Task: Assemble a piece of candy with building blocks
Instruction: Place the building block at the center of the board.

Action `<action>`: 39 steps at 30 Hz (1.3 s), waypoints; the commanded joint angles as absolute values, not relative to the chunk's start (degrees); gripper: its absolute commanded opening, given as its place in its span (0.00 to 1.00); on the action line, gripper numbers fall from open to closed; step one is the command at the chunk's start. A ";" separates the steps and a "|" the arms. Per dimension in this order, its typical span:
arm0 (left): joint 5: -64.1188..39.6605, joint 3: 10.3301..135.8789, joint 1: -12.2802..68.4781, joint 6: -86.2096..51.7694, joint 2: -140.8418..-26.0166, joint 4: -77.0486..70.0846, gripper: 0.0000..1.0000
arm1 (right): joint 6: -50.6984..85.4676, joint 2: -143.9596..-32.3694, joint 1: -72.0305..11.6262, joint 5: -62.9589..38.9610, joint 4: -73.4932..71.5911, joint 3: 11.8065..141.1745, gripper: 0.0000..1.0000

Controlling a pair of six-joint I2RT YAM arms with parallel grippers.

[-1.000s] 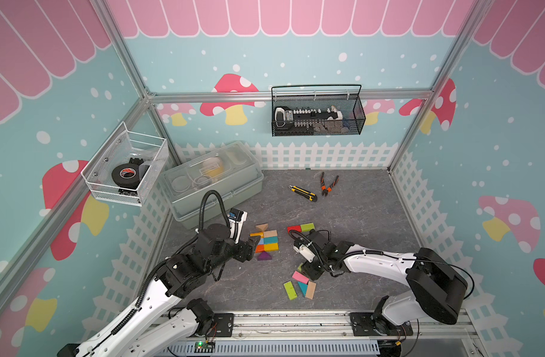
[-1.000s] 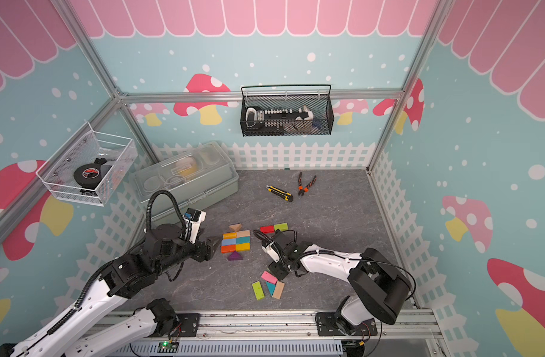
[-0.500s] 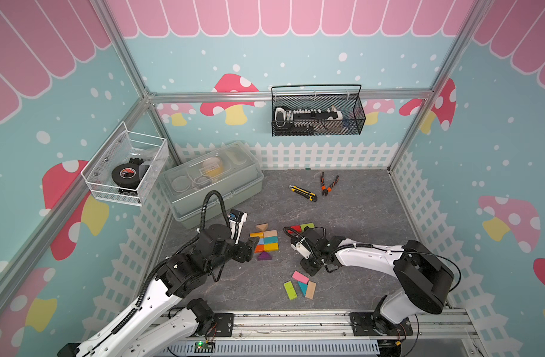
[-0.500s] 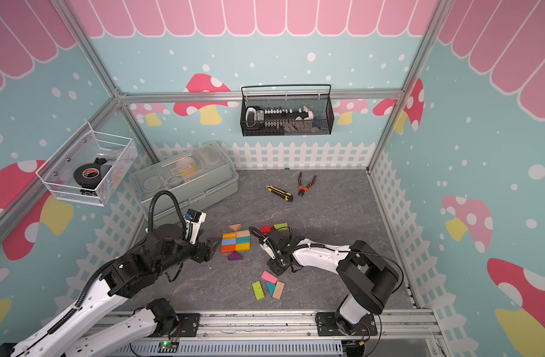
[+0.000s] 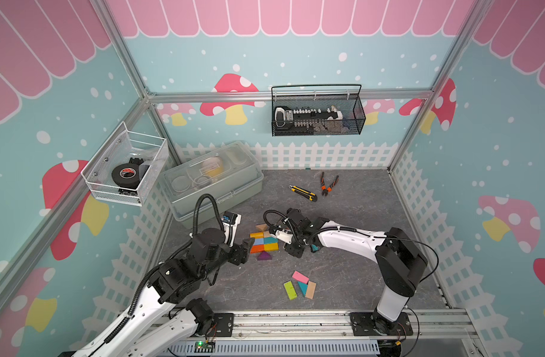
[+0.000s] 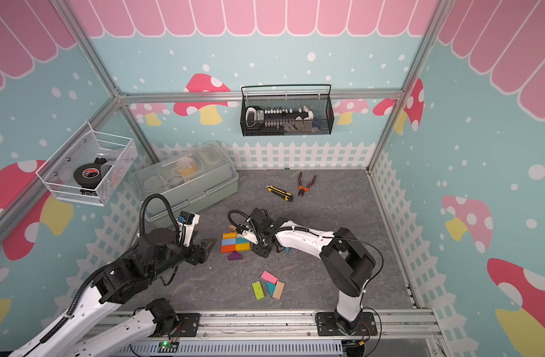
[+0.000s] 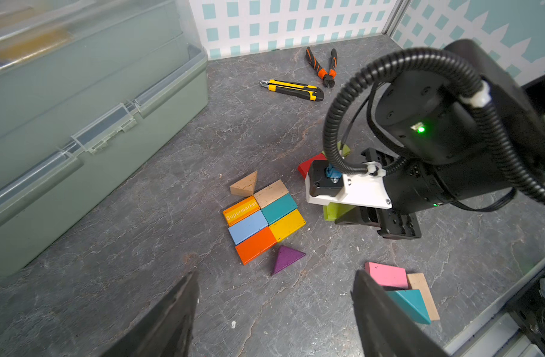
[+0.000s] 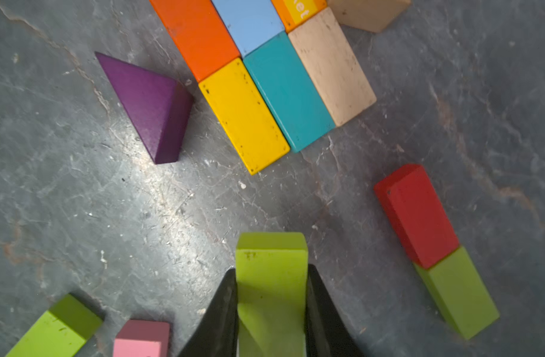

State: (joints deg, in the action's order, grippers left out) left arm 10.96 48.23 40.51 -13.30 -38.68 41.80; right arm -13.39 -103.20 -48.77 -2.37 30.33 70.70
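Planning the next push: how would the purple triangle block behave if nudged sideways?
The purple triangle block lies on a broad flat face, so it would probably slide, not roll or tip. It looks like rigid painted wood. Its sloped edges might make it swivel under an off-centre push.

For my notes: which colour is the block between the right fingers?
Lime green block; the right wrist view shows it best.

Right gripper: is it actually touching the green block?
Touching. The right wrist view shows both fingers of the right gripper pressed flush against opposite sides of the green block, no gap.
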 commanded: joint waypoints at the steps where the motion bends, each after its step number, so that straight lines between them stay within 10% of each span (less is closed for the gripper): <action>1: 12.74 47.28 40.30 -13.89 -37.91 43.14 0.77 | -24.08 -105.71 -48.26 -2.45 34.96 73.54 0.19; 39: 11.69 47.64 40.26 -13.62 -41.68 43.57 0.76 | -43.13 -116.44 -39.73 -8.38 38.85 80.85 0.28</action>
State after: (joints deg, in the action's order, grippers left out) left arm 11.38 48.01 40.51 -13.30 -41.58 42.48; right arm -40.69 -114.76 -40.05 -6.74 36.99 79.70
